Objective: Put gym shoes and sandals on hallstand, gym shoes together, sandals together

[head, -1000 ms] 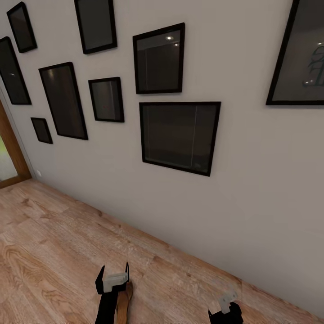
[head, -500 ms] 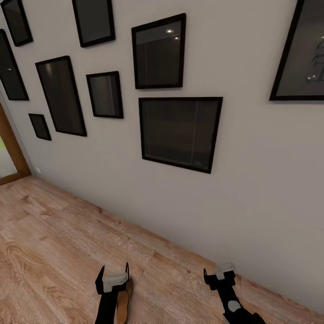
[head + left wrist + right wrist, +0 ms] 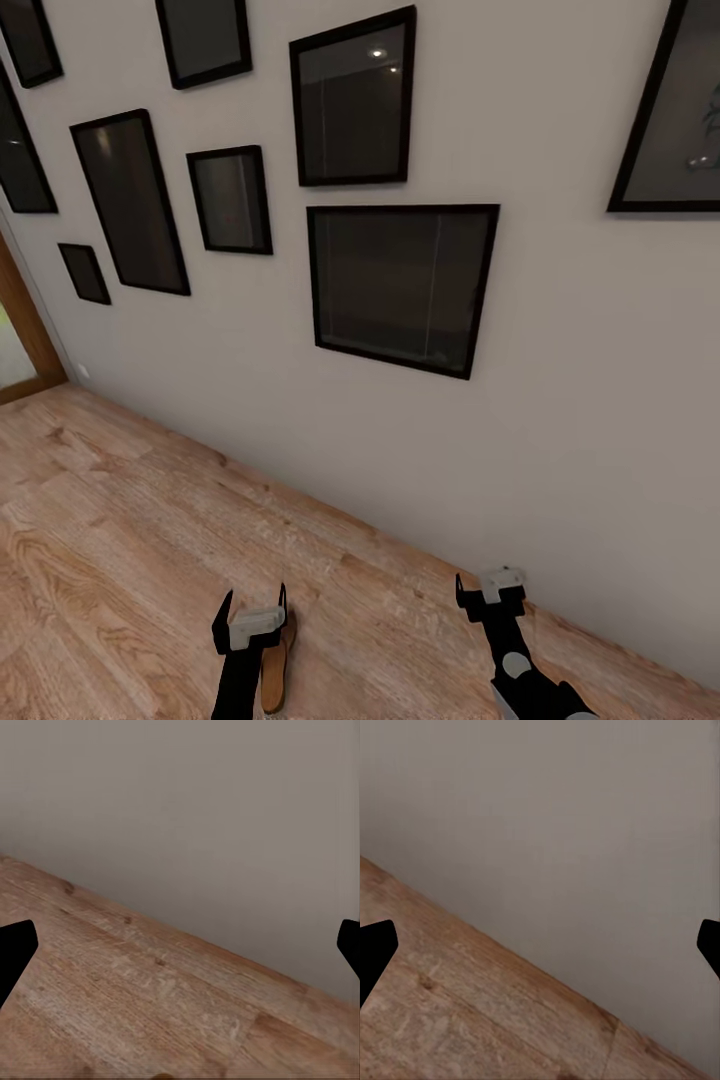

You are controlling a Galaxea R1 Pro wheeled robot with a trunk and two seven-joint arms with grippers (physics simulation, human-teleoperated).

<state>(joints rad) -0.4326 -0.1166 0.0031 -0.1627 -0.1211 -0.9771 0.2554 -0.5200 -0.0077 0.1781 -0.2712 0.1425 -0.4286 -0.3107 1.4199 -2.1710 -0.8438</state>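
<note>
One brown sandal (image 3: 275, 662) with a tan footbed shows at the bottom of the head view, lying lengthwise just under and behind my left gripper (image 3: 252, 603). That gripper is open, its black fingertips (image 3: 15, 949) far apart over the corridor floor (image 3: 120, 540), with nothing between them. My right gripper (image 3: 490, 585) is open too and hovers over the floor close to the wall's base; its fingertips (image 3: 375, 945) are spread wide and empty. The gym shoes and the hallstand are out of view.
A grey-beige wall (image 3: 560, 400) runs diagonally ahead and carries several black-framed pictures (image 3: 400, 285). A wooden door frame (image 3: 25, 330) stands at the far left. Wood-plank flooring stretches to the left.
The right arm has come up and forward into the head view. The camera has shifted a little, and more of the sandal shows. The left gripper has kept its place.
</note>
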